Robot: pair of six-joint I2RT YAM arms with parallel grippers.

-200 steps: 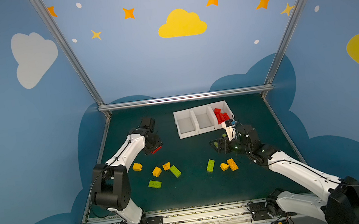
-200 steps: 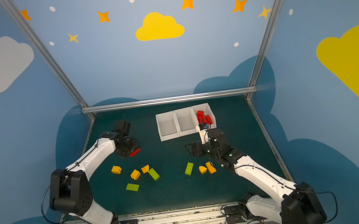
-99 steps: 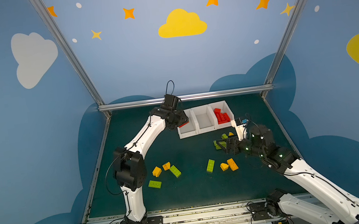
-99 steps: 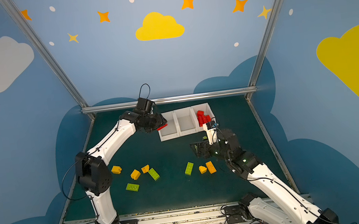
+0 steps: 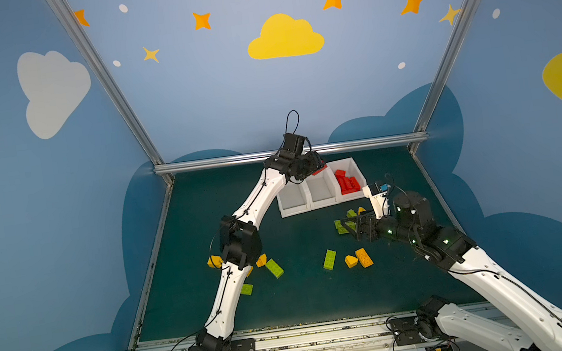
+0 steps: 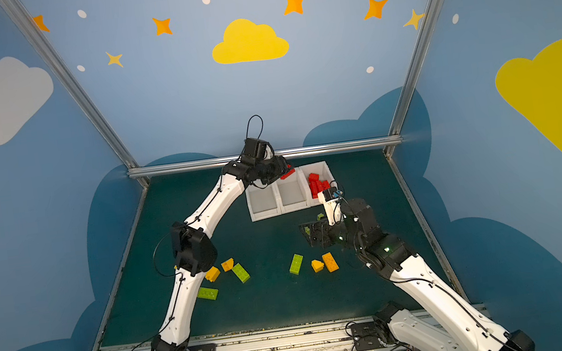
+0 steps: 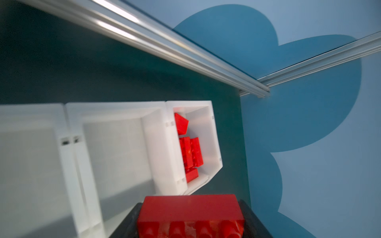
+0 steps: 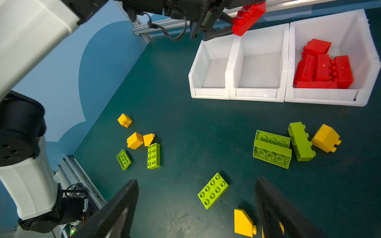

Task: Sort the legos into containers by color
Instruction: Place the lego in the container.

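Red brick (image 8: 248, 17): it is hanging raised over the far rim of the middle bin (image 8: 260, 61). The left claw (image 7: 191, 226) is pinching it, with one dark finger (image 7: 132, 222) on either side.

Right claw (image 8: 196, 181): its jaws are standing spread wide and holding nothing. It is hovering low over the counter (image 8: 185, 103), well apart from the red brick. One flat green brick (image 8: 213, 190) is lying between its fingers in the right wrist view.

Bins: three white bins are standing in a row, touching side to side. The right-hand bin (image 8: 329, 96) is holding a red pile (image 8: 323, 68) of at least four bricks; the exact number cannot be told.

Yellow bricks (image 8: 135, 140): six are lying loose on the counter. Three are near the left arm (image 5: 244, 240), two are by the right claw, and one is beside the greens in front of the bins.

Green pieces: five are showing. One upturned piece (image 8: 272, 149) may be two bricks joined; this cannot be told.
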